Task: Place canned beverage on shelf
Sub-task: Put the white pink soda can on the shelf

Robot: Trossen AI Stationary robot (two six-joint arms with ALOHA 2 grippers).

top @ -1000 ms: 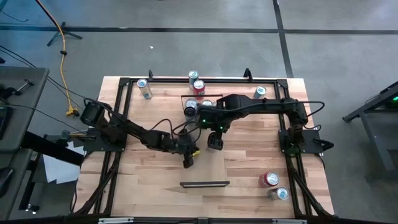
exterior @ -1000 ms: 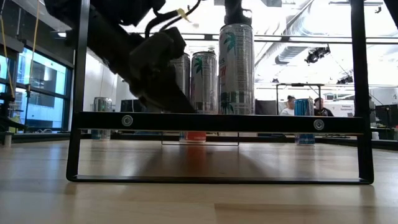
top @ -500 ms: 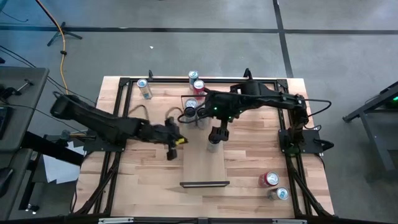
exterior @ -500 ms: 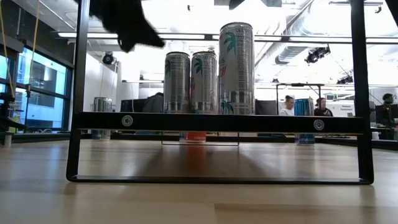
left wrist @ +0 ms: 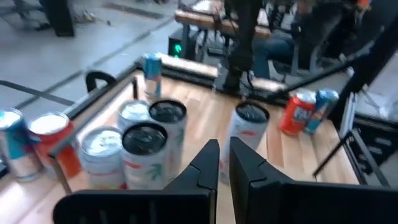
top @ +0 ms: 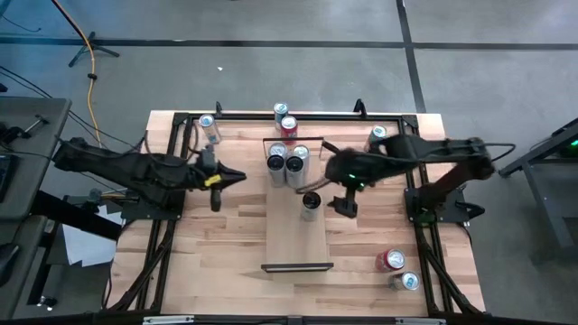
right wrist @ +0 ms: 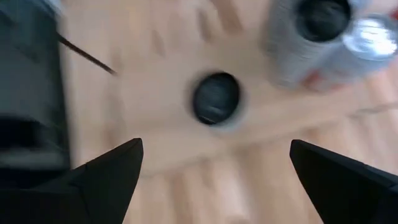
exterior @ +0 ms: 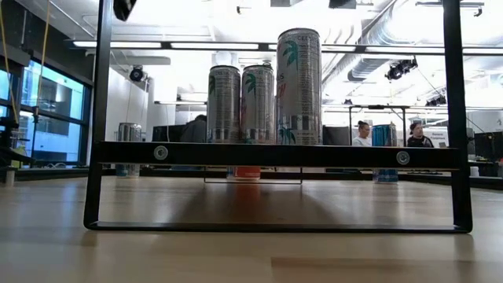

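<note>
The shelf is a long pale plank on black end rails, running near to far across the table's middle. One tall silver can stands upright on it alone. A close group of like cans stands on the shelf's far end. My right gripper hangs open, up and to the right of the lone can. My left gripper is shut and raised left of the shelf, pointing at the cans.
Loose cans stand on the table along the far edge. A red can and a silver one stand at the near right. A black frame borders the table. People sit in the room behind.
My right gripper, open throughout, has risen off the lone can and gone toward the table's right edge; the can stays upright on the shelf. My left gripper, shut, has drawn back from the shelf toward the table's left and far side and has risen.
</note>
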